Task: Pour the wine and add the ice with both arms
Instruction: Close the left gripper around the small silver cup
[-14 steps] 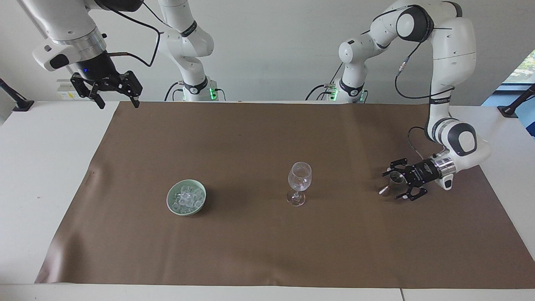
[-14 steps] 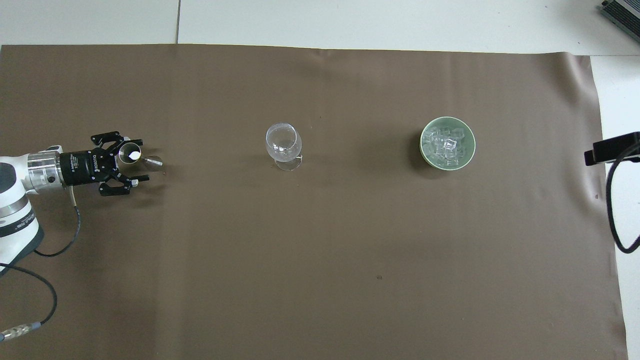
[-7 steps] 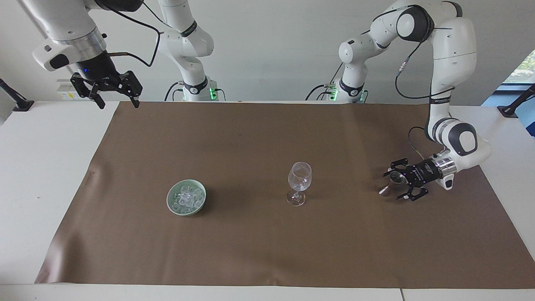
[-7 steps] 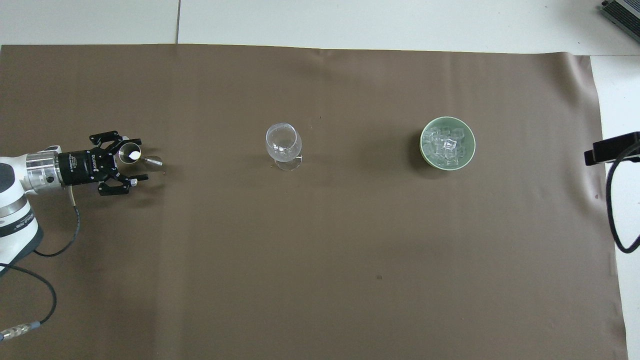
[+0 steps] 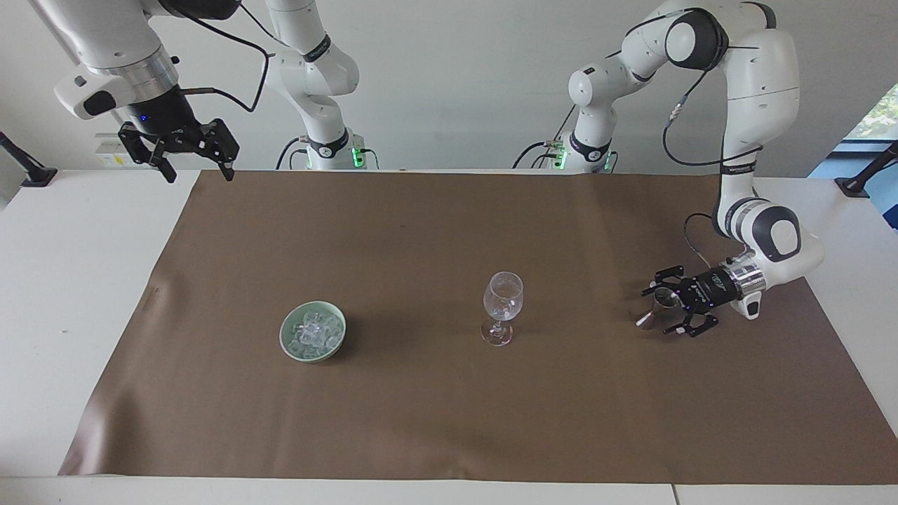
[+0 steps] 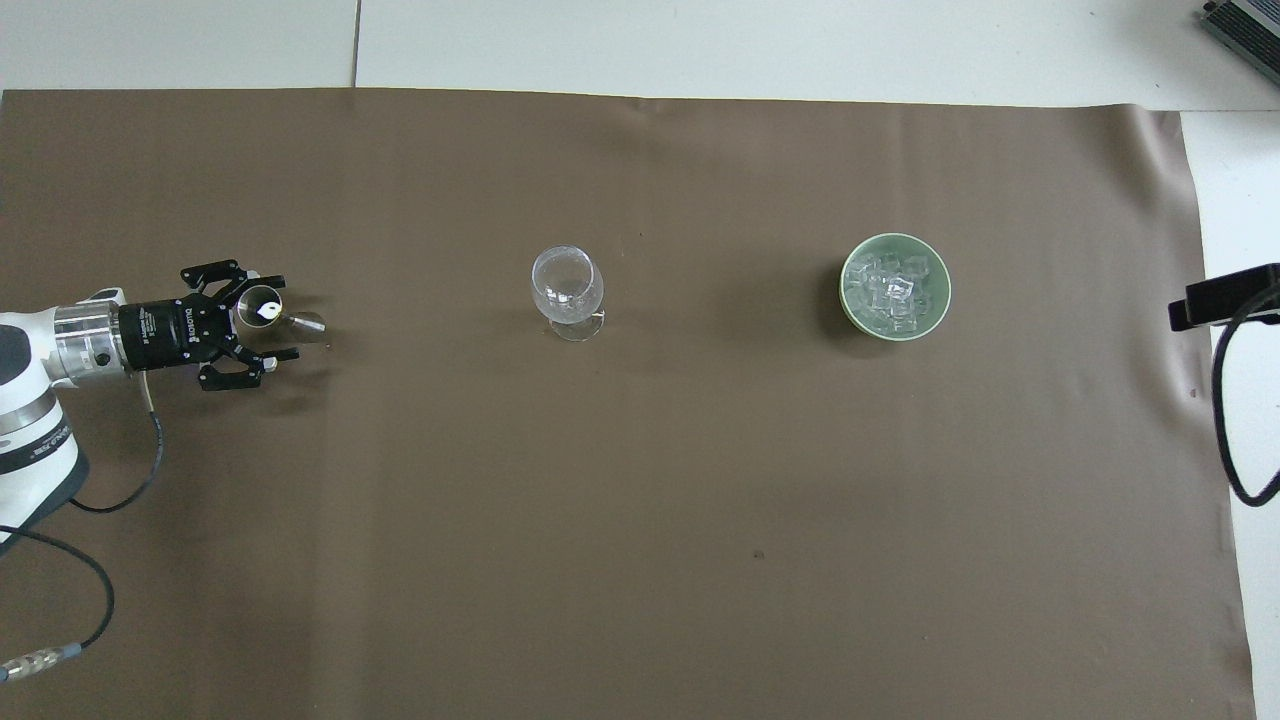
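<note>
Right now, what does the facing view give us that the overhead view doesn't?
Facing only: both arm bases, and the right gripper, open, raised over the table edge at the right arm's end, waiting.

Overhead only: straight down into the small shiny steel jigger and the heap of clear ice chunks.

Both: the open left gripper around the jigger, the clear stemmed wine glass mid-cloth, the pale green bowl and the brown cloth.
</note>
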